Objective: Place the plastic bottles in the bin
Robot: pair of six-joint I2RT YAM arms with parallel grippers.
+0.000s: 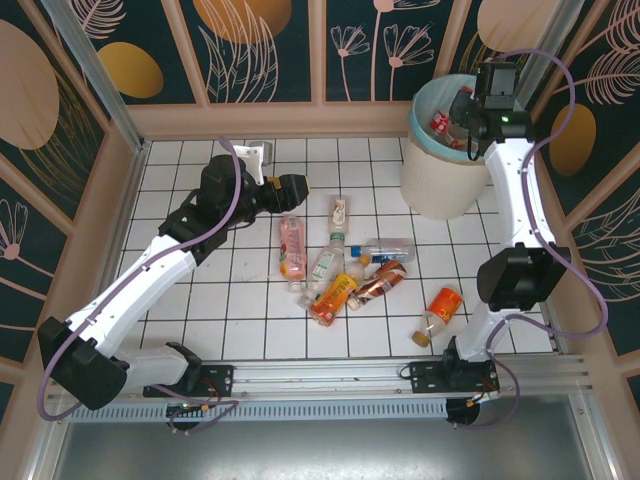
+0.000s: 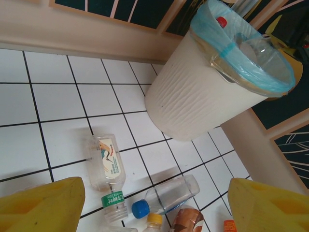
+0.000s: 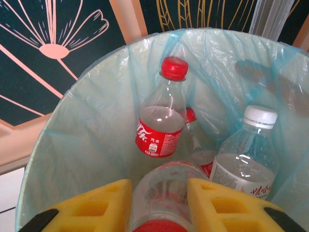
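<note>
the right gripper (image 3: 159, 195) is clenched on a red-capped clear bottle (image 3: 161, 183), hanging over the bin (image 1: 440, 185) at the table's (image 1: 200, 300) 1 o'clock. best to let go only while centred over the bag (image 3: 91, 140). the left gripper (image 2: 154, 205) hangs released above the loose bottles (image 1: 328, 262) mid-table.

Right wrist view: the gripped bottle (image 3: 161, 193) and the yellow fingers (image 3: 91, 208) around it are cut off by the bottom edge. At centre, a red-capped bottle (image 3: 191, 116) is mostly hidden behind a red-labelled bottle (image 3: 161, 130). Left wrist view: at bottom centre, a yellow-capped bottle (image 2: 154, 221) and a brown-labelled bottle (image 2: 187, 220) run off the frame.
</note>
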